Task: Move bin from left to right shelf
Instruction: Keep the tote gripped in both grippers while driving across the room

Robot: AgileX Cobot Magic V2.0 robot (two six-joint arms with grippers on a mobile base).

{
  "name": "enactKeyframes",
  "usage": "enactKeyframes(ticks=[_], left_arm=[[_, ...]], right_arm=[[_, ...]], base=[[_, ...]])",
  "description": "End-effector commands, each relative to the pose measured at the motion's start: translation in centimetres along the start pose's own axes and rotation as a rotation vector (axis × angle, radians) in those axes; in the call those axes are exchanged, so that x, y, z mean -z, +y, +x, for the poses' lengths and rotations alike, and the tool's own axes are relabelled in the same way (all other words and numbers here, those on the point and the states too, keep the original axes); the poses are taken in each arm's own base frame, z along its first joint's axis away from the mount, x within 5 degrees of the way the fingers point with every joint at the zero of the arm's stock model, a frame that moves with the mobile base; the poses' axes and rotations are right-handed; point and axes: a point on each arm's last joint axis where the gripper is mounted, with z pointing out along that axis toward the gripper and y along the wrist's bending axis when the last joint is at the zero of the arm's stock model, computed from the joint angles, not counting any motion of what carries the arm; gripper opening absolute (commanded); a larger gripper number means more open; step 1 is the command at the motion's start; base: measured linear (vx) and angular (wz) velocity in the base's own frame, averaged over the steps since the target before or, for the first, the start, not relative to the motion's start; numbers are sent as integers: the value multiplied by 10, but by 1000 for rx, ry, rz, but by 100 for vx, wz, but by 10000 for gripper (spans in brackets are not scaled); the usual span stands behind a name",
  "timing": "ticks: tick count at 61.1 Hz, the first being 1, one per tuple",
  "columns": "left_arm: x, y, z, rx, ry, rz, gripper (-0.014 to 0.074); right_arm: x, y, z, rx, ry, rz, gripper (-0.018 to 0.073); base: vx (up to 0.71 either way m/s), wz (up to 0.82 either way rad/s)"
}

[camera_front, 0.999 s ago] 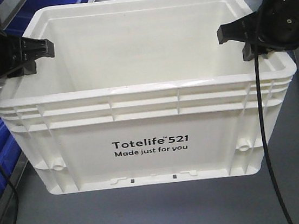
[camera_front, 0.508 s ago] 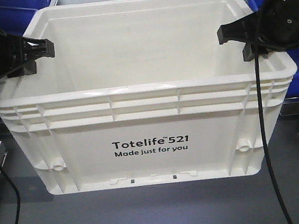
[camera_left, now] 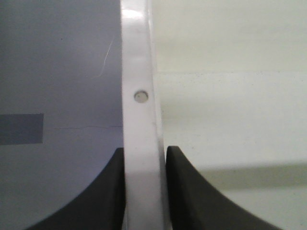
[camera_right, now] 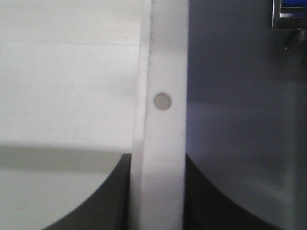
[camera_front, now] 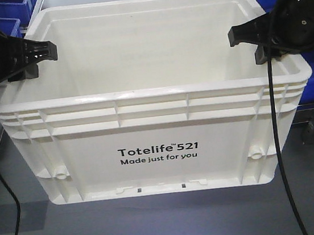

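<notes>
The left tool (camera_front: 33, 63) is clamped on the left rim of the bin (camera_front: 155, 152), with one finger inside the wall and one outside. The right tool (camera_front: 248, 46) grips the right rim the same way. The white bin hangs level between both arms, its printed side facing the front camera, over grey floor (camera_front: 159, 226). Blue bins (camera_front: 3, 9) sit behind it on both sides.
</notes>
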Motion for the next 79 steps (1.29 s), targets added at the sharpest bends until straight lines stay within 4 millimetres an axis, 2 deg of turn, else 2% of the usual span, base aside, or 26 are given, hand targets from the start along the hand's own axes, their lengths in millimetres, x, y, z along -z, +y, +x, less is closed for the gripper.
enactKeyframes(ticks=[1,79], left_arm=[[27,3,-13,-37,-161,7,61],[27,3,-13,-37,-161,7,61]], right_arm=[[31,-7,-12,3,-192,5,2],[31,-7,-12,4,-193,6,2]], base=[[13,-5],[16,-2]])
